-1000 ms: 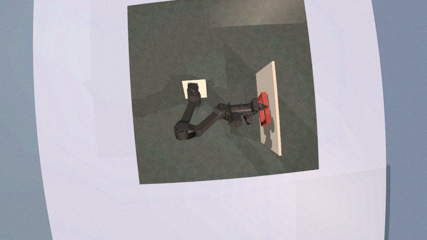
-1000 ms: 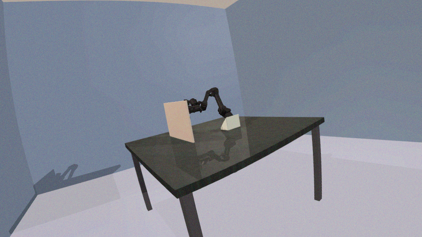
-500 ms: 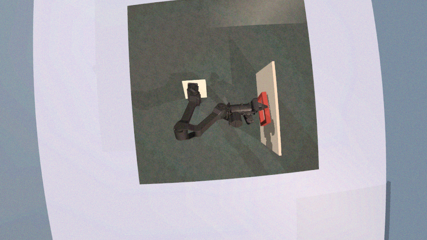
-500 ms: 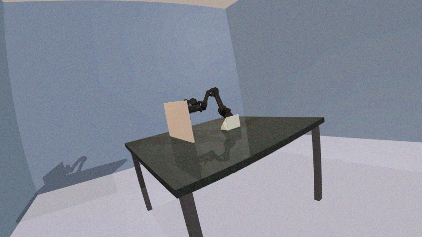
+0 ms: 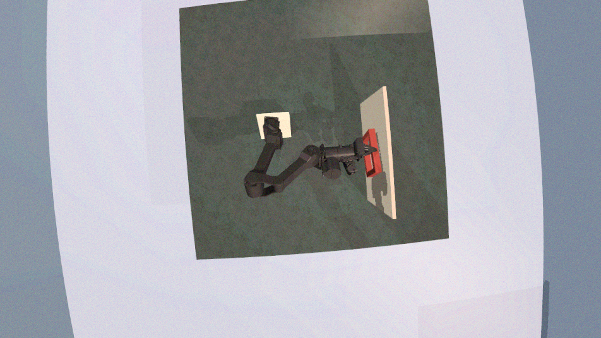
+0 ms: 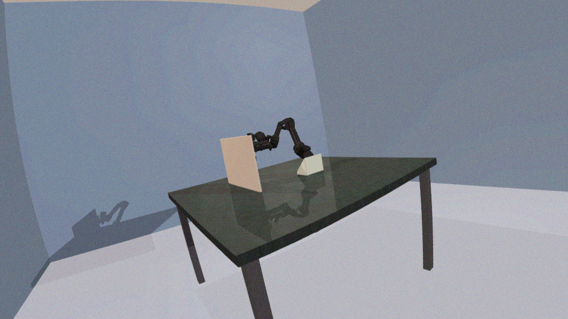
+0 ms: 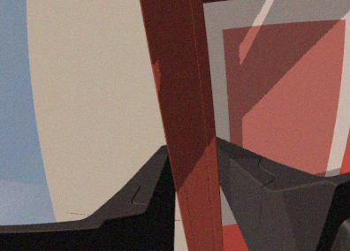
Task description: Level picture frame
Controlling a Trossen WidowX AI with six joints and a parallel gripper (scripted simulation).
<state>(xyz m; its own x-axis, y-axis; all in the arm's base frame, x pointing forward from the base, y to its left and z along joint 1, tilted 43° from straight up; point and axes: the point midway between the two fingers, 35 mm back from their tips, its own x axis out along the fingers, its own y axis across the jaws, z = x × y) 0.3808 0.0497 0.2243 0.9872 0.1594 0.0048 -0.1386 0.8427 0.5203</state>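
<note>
The red picture frame (image 5: 371, 135) (image 7: 186, 76) is on the front of the upright pale board (image 5: 372, 105) (image 6: 240, 164) (image 7: 88, 98). My gripper (image 5: 375, 150) (image 7: 190, 148) is shut on the frame's top bar, with one dark finger on each side of it. In the wrist view the bar slants down to the right, a little more steeply than the board's edge. I cannot tell the exact tilt. The grey mat and reddish picture show to the right of the bar. The screw and the notched strip are hidden. The board hides the frame in the exterior view.
The dark table (image 5: 230, 72) (image 6: 377, 168) carries the board and a pale block (image 5: 286, 120) (image 6: 315, 164) at the arm's base. The arm (image 5: 292, 172) (image 6: 287, 122) bends from there to the board. Shadows lie on the board and table.
</note>
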